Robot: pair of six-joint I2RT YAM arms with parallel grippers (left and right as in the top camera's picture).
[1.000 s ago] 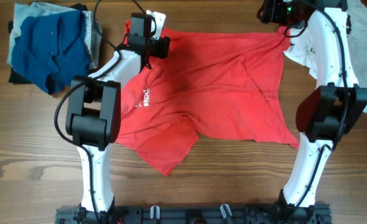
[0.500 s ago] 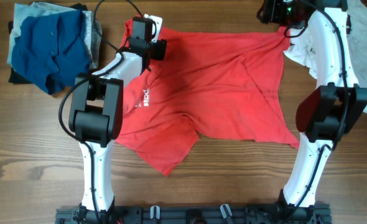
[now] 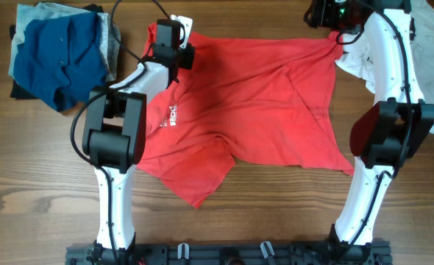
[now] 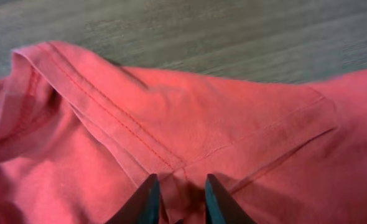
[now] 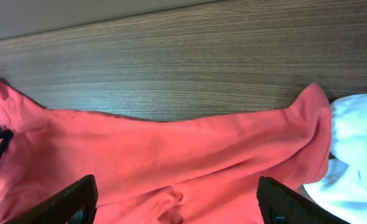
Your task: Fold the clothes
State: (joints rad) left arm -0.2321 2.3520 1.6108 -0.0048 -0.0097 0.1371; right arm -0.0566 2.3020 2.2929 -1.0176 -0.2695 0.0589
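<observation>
The red T-shirt [image 3: 254, 96] lies spread and creased on the wooden table, with white lettering [image 3: 169, 116] near its left side. My left gripper [image 3: 167, 34] is at the shirt's far left corner. In the left wrist view its jaws [image 4: 182, 199] stand narrow, around a raised fold of red fabric [image 4: 171, 124] beside a stitched seam. My right gripper [image 3: 325, 13] hovers over the shirt's far right corner. Its fingers [image 5: 78, 199] are spread wide above the red cloth [image 5: 171, 162] with nothing gripped. A white garment [image 3: 430, 44] lies to the right, touching the red corner [image 5: 357, 149].
A pile of blue and grey clothes [image 3: 59, 55] sits at the far left of the table. Both arm bases stand at the near edge. Bare wood [image 3: 276, 221] shows in front of the shirt and beyond its far edge [image 5: 202, 62].
The left gripper's jaws have closed in on a fold of the red T-shirt, and that wrist has shifted slightly. The right arm has not moved.
</observation>
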